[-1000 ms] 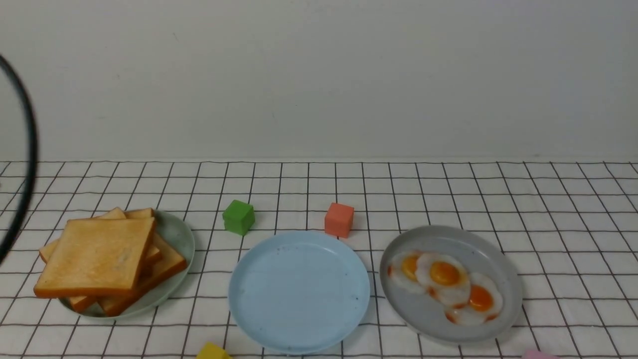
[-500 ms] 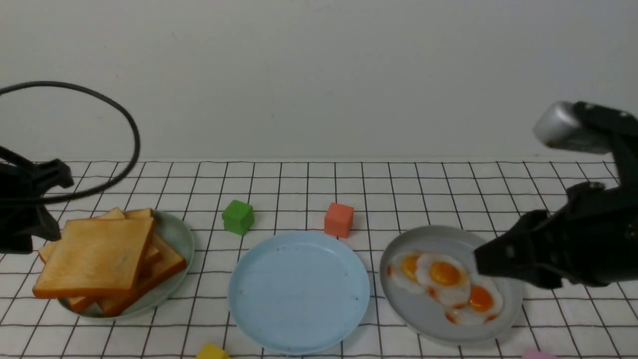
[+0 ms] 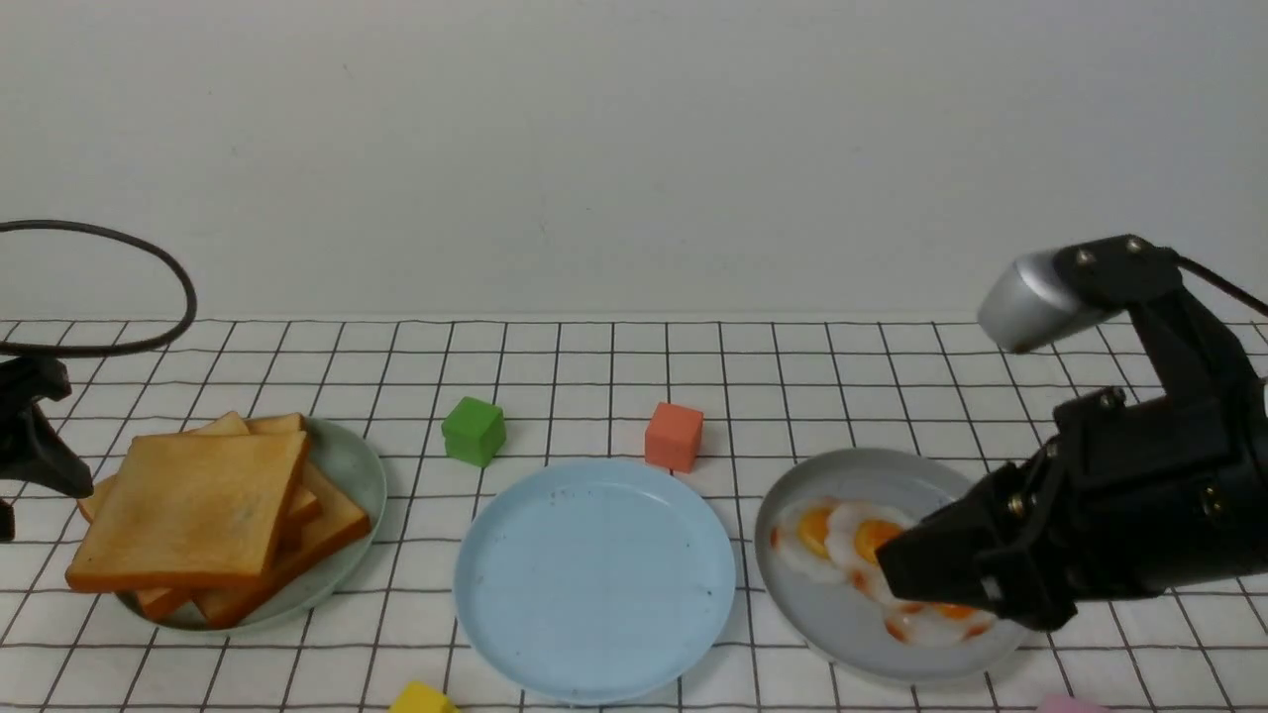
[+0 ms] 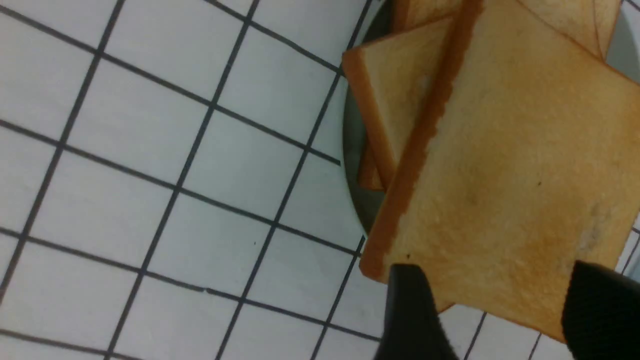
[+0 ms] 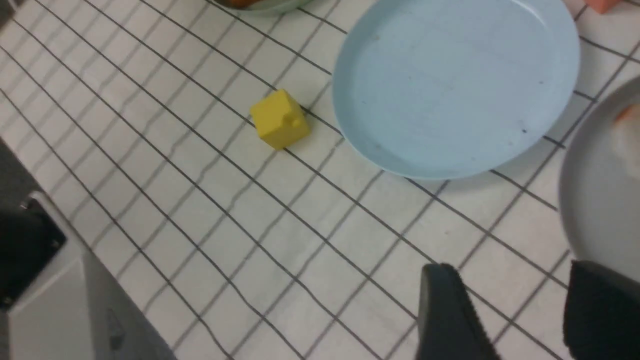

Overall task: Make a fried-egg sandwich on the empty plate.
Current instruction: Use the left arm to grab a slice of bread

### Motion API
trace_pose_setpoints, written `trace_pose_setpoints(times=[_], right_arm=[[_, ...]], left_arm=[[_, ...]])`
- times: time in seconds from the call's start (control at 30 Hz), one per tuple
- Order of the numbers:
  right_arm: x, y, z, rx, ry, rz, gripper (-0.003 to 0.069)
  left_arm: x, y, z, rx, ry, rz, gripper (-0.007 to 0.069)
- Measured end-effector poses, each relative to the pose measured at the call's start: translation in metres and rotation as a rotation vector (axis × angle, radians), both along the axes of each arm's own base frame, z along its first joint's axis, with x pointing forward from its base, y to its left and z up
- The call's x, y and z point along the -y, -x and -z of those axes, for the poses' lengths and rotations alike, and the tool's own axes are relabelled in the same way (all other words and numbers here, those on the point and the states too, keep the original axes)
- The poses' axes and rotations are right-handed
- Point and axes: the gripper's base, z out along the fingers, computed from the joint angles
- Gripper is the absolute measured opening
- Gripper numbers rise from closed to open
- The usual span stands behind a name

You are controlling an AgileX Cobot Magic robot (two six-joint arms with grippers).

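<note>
Since the light-blue plate (image 3: pixel 594 579) lies bare at the middle, no sandwich exists yet. All steps remain: the toast (image 3: pixel 193 505) waits at its 9 o'clock and the eggs (image 3: pixel 867 535) at its 3 o'clock. The wrist views show the fingers: the left gripper (image 4: pixel 492 270) is spread wide above the top slice, and the right gripper (image 5: pixel 507 270) gapes at the edge of the grey plate (image 5: pixel 597 210). Both hold nothing.

Empty plate (image 3: pixel 594 579): round, light blue, low-rimmed, with a few tiny dark specks; lies flat and bare at the centre of the gridded surface (image 3: pixel 892 386).
</note>
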Motion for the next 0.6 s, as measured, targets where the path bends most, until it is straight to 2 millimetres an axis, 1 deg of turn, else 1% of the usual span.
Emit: trace_pose_setpoints(times=[0.07,0.1,0.13,0.17,0.2,0.27,0.33,0.47,0.6], right_arm=[[0.001,0.0,-0.004,0.021,0.038,-0.025,0.0382],[0.0,0.0,-0.005,0.023,0.037,-0.025,0.0383],[-0.002,0.0,-0.01,0.047,0.04,-0.05,0.0388],[-0.003,0.0,-0.01,0.051,0.04,-0.054,0.0388],[-0.008,0.002,-0.015,0.074,0.026,-0.087,0.039],[-0.011,0.004,-0.017,0.085,0.016,-0.112,0.0391],[-0.017,0.007,-0.02,0.104,-0.018,-0.161,0.0392],[-0.022,0.009,-0.024,0.13,-0.073,-0.204,0.0392],[-0.024,0.01,-0.027,0.129,-0.114,-0.205,0.0392]], left_arm=[[-0.003,-0.007,0.005,-0.002,-0.008,0.012,0.0454],[-0.003,-0.007,0.006,-0.003,-0.008,0.013,0.0455],[-0.005,-0.011,0.012,-0.011,-0.006,0.01,0.0459],[-0.005,-0.011,0.012,-0.01,-0.006,0.01,0.0459],[-0.007,-0.015,0.019,-0.02,0.002,0.005,0.0459],[-0.007,-0.017,0.023,-0.024,0.008,0.002,0.0459],[-0.008,-0.021,0.033,-0.033,0.019,0.02,0.0451],[-0.006,-0.025,0.04,-0.019,0.034,0.081,0.0434],[-0.005,-0.028,0.046,-0.007,0.038,0.134,0.0416]])
